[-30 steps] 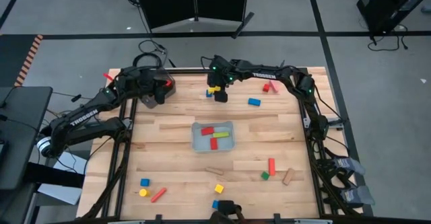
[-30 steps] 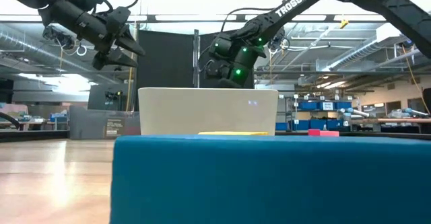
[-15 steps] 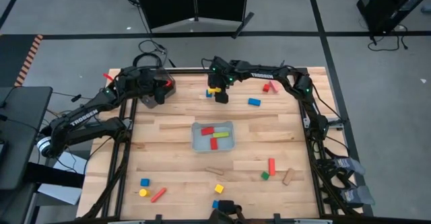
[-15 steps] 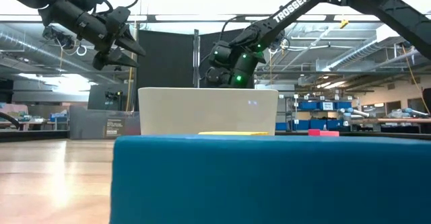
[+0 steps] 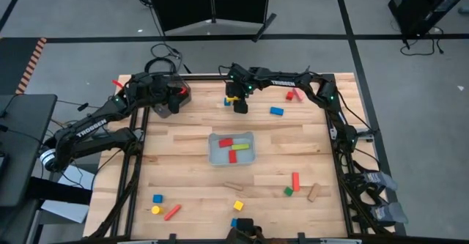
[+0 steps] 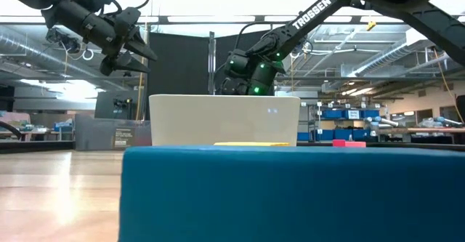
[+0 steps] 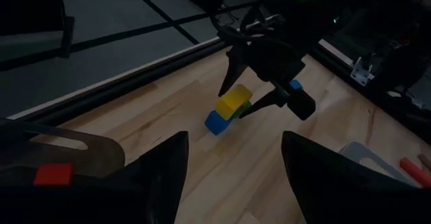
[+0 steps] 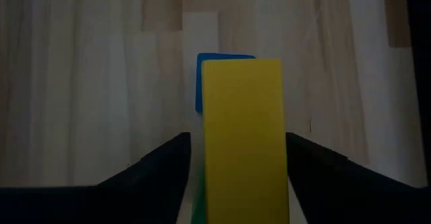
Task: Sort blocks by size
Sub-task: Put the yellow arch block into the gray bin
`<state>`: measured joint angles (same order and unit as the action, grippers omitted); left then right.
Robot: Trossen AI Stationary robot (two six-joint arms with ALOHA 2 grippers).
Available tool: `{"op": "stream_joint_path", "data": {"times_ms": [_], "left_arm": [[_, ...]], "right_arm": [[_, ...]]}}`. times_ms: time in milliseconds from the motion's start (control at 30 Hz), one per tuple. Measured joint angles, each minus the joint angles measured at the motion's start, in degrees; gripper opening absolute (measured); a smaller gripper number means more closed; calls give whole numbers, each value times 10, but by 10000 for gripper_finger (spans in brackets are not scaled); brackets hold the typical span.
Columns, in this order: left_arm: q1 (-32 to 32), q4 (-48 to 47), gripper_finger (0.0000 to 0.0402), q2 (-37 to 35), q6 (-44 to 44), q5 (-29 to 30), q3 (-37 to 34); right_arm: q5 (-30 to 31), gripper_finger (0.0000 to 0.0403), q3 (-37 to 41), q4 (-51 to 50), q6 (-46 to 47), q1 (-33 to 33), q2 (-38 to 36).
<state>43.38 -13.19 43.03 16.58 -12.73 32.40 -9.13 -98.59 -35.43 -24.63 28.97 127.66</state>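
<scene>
My right gripper (image 5: 236,103) stands at the table's far middle, pointing steeply down, closing around a yellow block (image 8: 242,136) but not yet shut on it. A blue cube (image 8: 225,83) lies on the wood just beyond that block, and a green piece (image 7: 244,107) shows under it. My left gripper (image 7: 232,140) hangs open above the table's far left, beside the dark bowl (image 5: 178,94), with nothing between its fingers. A red block (image 7: 53,173) lies in the bowl. My right gripper has the yellow block's two long sides (image 8: 277,150) between its two fingers, one finger (image 8: 316,177) on each side. The fingers come from above, slanting down, and lie along the block. Its underside rests on the green piece and the blue cube (image 7: 215,122).
A clear tray (image 5: 215,156) with red and green blocks sits mid-table. A blue block (image 5: 276,111) and a pink and red pair (image 5: 293,94) lie far right. Several blocks are scattered along the near edge (image 5: 238,205); a big blue one (image 6: 290,191) fills the low view.
My right gripper has sunk a little over the yellow block, which now shows less in the high view. My left arm has kept still.
</scene>
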Motion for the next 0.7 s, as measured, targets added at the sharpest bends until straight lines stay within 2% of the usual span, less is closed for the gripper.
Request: {"op": "stream_joint_path", "data": {"times_ms": [333, 533, 700], "left_arm": [[0, 0, 245, 0, 0, 0, 0], [0, -1, 245, 0, 0, -9, 0], [0, -1, 245, 0, 0, -15, 0]], "right_arm": [[2, 139, 0, 2, -28, -11, 0], [26, 139, 1, -4, -51, -17, -16], [35, 139, 1, -13, -58, -30, -71]]}}
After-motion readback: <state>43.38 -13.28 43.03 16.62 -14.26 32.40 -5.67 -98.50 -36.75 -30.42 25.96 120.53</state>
